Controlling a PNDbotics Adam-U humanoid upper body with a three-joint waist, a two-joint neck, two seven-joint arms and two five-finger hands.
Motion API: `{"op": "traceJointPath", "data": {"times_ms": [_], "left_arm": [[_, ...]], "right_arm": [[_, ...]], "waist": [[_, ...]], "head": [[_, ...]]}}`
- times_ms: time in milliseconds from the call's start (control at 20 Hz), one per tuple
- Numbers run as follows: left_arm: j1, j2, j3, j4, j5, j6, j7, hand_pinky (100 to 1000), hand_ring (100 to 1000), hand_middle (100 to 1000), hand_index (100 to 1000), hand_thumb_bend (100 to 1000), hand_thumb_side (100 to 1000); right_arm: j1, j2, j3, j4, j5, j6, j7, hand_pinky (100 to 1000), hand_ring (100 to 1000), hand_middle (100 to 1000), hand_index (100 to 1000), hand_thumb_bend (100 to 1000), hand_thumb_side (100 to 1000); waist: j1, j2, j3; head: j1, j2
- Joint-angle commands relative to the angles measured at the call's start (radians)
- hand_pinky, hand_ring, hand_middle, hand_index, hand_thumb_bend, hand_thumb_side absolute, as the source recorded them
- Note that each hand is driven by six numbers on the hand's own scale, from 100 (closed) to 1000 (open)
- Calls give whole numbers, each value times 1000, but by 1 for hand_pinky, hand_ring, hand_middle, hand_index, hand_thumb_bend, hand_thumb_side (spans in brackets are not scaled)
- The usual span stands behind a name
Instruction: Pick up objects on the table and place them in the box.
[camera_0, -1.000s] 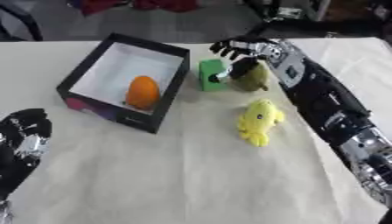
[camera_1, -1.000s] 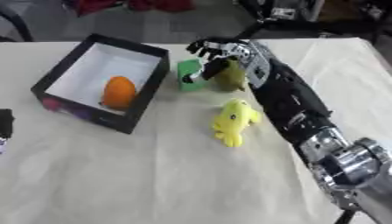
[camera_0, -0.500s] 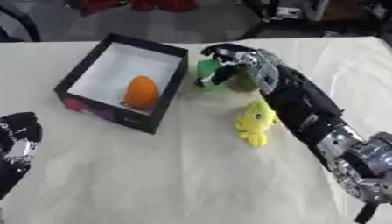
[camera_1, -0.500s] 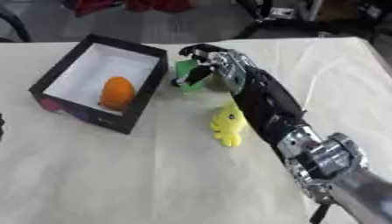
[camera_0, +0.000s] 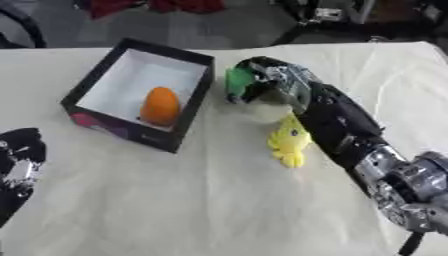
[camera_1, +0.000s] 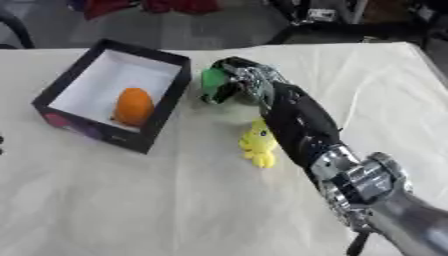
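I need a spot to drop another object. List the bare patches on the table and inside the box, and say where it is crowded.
Free: the cloth in front of the box, between the left hand and the yellow toy; the box floor behind the orange object; the far right cloth. Crowded: beside the box's right wall, where the right hand curls around the green object above the yellow toy.

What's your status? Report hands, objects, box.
Right hand curled around green block beside box. Left hand idle, low left. Orange object in box; yellow toy on table.

right hand (camera_0: 267, 85): fingers curled, arm reaching in | left hand (camera_0: 17, 165): idle, lower left
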Motion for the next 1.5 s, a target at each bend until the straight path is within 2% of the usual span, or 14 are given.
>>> {"op": "traceJointPath", "data": {"times_ms": [50, 100, 250, 400, 600, 750, 900, 1150, 1500], "left_arm": [[-13, 6, 2, -16, 2, -1, 0, 786, 788, 744, 707, 332, 623], [-13, 6, 2, -15, 2, -1, 0, 786, 788, 744, 707, 333, 623], [-12, 7, 3, -16, 2, -1, 1, 786, 789, 744, 707, 332, 623], [-10, 8, 2, -15, 2, -1, 0, 786, 789, 744, 707, 332, 624], [-10, 8, 1, -15, 1, -1, -2, 785, 789, 744, 706, 333, 623], [-12, 6, -3, -16, 2, -3, -6, 786, 790, 745, 706, 333, 623], [-17, 2, -7, -16, 4, -4, -10, 786, 790, 744, 705, 334, 623], [-26, -5, -12, -17, 8, -7, -18, 786, 790, 743, 703, 333, 623], [-34, -10, -14, -18, 10, -9, -24, 785, 790, 741, 698, 335, 626]], "right_arm": [[-19, -20, -7, -27, 4, 8, -76, 606, 515, 540, 691, 188, 274], [-19, -20, -6, -39, -4, 5, -99, 587, 453, 468, 626, 162, 260], [-25, -25, 4, -97, -56, -13, -137, 578, 428, 443, 603, 145, 259], [-41, -28, 19, -180, -146, -20, -144, 566, 421, 433, 599, 137, 258], [-63, -16, 65, -284, -265, -26, -119, 578, 445, 452, 621, 141, 266], [-80, 22, 107, -327, -303, -40, -53, 597, 476, 478, 658, 141, 278], [-87, 66, 116, -310, -299, -41, 3, 608, 501, 506, 703, 144, 291], [-81, 131, 109, -240, -252, -60, 56, 645, 567, 616, 817, 180, 334], [-70, 175, 108, -213, -189, -74, 36, 667, 630, 691, 876, 349, 475]], "waist": [[14, -1, -1], [14, -1, -2], [13, -2, -4], [13, -3, -4], [13, -4, -2], [16, -4, 7], [19, -2, 19], [22, 4, 36], [23, 9, 45]], "head": [[-4, -1], [-3, -1], [0, -1], [0, -1], [-3, -1], [-13, -1], [-24, -1], [-39, -1], [-46, -1]]}}
